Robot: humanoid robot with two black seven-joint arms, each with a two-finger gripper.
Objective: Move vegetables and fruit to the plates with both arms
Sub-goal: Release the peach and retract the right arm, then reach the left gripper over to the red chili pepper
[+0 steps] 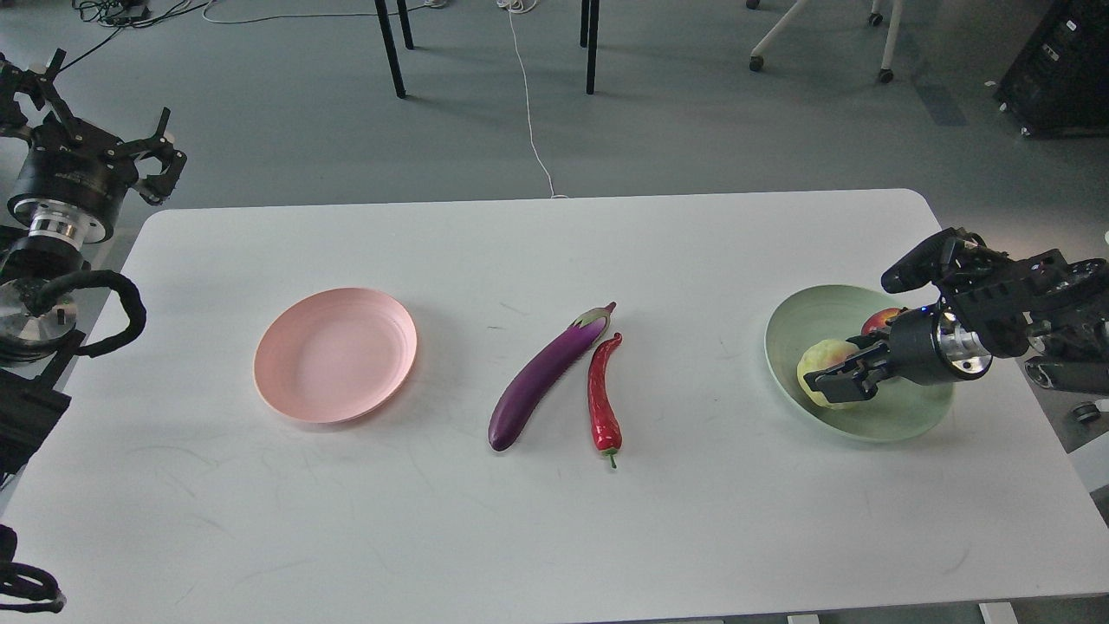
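Surroundings: white table [537, 537]; grey floor beyond it with black furniture legs [392, 48], a white cable [530, 113] and a wheeled chair base [819, 39].
Right gripper [836, 380]: over the green plate [793, 334], fingers open at the yellow-green ball [823, 357] (dark claws cross its lower front).
Behind those fingers: the pomegranate [879, 321], mostly hidden by the wrist; only a red patch shows, and whether it touches the ball cannot be told.
Left gripper [160, 165]: raised off the table's far-left corner, fingers spread, nothing between them.
Near the left fingers: the pink plate [335, 354], down-table and well apart from them, bare inside.
Between the two grippers: eggplant [544, 377] and chili pepper [604, 400], side by side at table centre, far from either set of fingers.
Eggplant look: long, glossy purple, pale calyx at the far end, lying at a slant.
Chili look: shorter, curved, glossy red, green stem toward the near edge; its far tip is just beside the eggplant's calyx end.
Ball look: bumpy, pale yellow-green, sitting inside the green plate.
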